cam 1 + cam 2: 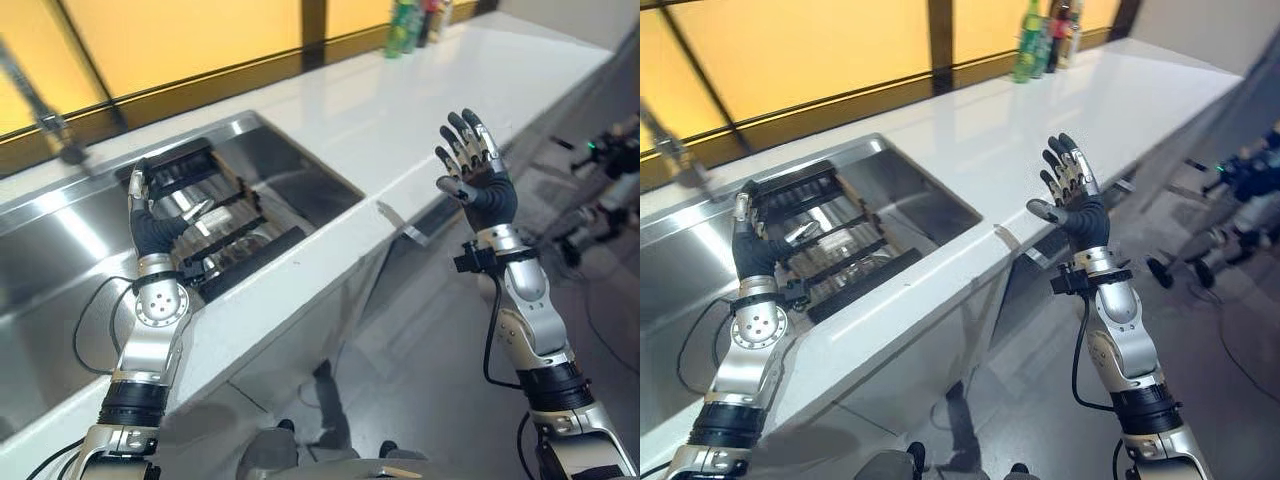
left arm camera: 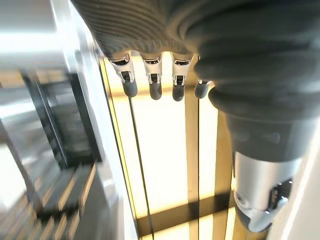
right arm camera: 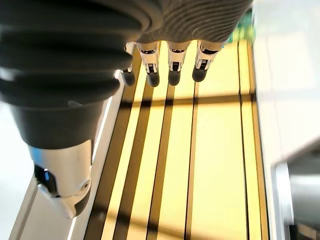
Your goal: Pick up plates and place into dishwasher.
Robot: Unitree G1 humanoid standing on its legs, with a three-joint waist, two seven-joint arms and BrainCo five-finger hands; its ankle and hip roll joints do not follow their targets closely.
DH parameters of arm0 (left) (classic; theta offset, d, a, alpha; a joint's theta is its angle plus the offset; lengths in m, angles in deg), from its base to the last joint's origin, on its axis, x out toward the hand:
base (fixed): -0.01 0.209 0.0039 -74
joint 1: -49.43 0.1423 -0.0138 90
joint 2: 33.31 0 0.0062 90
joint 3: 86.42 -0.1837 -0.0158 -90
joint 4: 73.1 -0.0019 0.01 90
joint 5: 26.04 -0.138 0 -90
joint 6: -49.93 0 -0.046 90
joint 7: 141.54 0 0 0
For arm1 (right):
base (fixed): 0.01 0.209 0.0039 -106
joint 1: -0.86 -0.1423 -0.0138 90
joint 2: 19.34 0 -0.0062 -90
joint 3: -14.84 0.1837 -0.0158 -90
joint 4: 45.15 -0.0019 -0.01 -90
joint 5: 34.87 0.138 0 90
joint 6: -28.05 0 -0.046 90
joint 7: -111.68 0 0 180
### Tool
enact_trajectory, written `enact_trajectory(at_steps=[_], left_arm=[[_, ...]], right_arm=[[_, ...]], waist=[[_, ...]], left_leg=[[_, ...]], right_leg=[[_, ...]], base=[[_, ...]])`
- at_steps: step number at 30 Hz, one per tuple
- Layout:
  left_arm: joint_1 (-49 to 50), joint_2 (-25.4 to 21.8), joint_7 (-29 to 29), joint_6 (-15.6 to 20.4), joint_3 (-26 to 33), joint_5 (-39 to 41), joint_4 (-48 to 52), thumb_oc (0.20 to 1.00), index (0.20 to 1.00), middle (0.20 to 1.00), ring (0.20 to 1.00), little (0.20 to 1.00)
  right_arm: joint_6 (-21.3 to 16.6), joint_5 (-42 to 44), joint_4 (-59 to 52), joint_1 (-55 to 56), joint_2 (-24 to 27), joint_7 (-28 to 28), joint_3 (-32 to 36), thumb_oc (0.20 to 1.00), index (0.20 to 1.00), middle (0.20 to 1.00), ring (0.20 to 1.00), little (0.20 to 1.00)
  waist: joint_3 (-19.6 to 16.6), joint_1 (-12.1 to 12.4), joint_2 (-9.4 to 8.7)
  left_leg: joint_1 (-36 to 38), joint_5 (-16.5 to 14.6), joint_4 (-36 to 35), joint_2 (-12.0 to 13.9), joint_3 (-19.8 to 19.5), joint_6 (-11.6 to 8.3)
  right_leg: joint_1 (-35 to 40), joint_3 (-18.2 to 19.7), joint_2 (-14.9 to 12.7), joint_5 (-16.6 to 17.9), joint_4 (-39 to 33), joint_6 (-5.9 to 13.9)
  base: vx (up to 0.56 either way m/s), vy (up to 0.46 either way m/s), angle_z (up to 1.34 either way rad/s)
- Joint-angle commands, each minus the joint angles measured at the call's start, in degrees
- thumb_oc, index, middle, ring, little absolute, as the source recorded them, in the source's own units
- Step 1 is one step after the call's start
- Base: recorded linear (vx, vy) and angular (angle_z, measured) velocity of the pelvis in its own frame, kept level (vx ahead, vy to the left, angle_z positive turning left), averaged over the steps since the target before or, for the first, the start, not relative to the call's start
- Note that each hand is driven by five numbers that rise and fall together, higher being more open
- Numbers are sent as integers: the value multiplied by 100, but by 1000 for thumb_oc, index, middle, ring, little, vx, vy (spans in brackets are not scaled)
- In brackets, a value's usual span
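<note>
Both hands are raised w/ fingers straight, nothing gripped: left hand (image 1: 148, 225) held over the sink (image 1: 300, 190) by the dark rack (image 1: 215, 245); right hand (image 1: 478, 170) off the counter (image 1: 400, 110) edge; no plates can be made out, likely hands freed for reaching.

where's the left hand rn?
In the left eye view, the left hand is raised on the robot's left, fingers straight, over the sink by the black rack, holding nothing.

Both head views look down on the desk (image 1: 400, 120) and sink (image 1: 930, 200); each wrist view looks close along its fingers (image 2: 152, 87) at yellow panels (image 3: 220, 150).
</note>
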Motion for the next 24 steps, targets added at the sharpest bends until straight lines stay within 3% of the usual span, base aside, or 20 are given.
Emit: enact_trajectory(at_steps=[1,3,10,18,19,22,24], left_arm=[[89,-87,-49,402,-87,-69,464,1000,1000,1000,1000,1000],[119,-44,-33,419,-100,-106,544,1000,1000,1000,1000,1000],[527,-106,45,476,166,182,927,1000,1000,1000,1000,1000],[639,29,-305,507,114,723,1154,1000,1000,1000,1000,1000],[601,51,-405,496,63,824,1173,1000,1000,1000,1000,1000],[285,186,-787,444,-151,1072,1034,1000,1000,1000,1000,1000],[36,284,-770,368,-332,1045,915,1000,1000,1000,1000,1000]], right_arm=[[-125,77,-419,-162,32,6,218,1000,1000,1000,1000,1000],[27,63,-447,-154,63,-10,227,1000,1000,1000,1000,1000],[377,336,-432,-204,190,-206,182,1000,1000,1000,1000,1000],[660,218,-291,-561,103,32,-348,1000,1000,1000,1000,1000],[699,133,-244,-569,99,115,-353,1000,1000,1000,1000,1000],[774,-45,-191,-448,123,350,-257,1000,1000,1000,1000,1000],[736,-14,-116,-373,156,309,-219,1000,1000,1000,1000,1000]], waist=[[-468,-67,-14],[-525,-62,-37],[-651,192,-106],[-592,494,-61],[-554,482,-48],[-502,204,-36],[-487,38,-42]], left_leg=[[531,104,-666,-127,61,234],[490,70,-614,-125,-67,217],[516,213,-723,145,-199,6],[231,473,-566,442,-338,-269],[195,482,-481,469,-194,-302],[177,456,-168,645,818,-413],[231,403,-233,686,1069,-422]], right_leg=[[-418,576,225,820,-36,-58],[-424,691,314,743,-14,-95],[-199,153,372,654,-298,-233],[-16,-344,489,560,-443,-439],[13,-433,487,548,-430,-460],[127,-793,427,532,-468,-450],[125,-912,369,544,-455,-419]], base=[[112,-167,102],[79,-128,99],[47,-162,48],[1,-124,33],[-3,-60,61],[-31,13,81],[-44,67,117]])
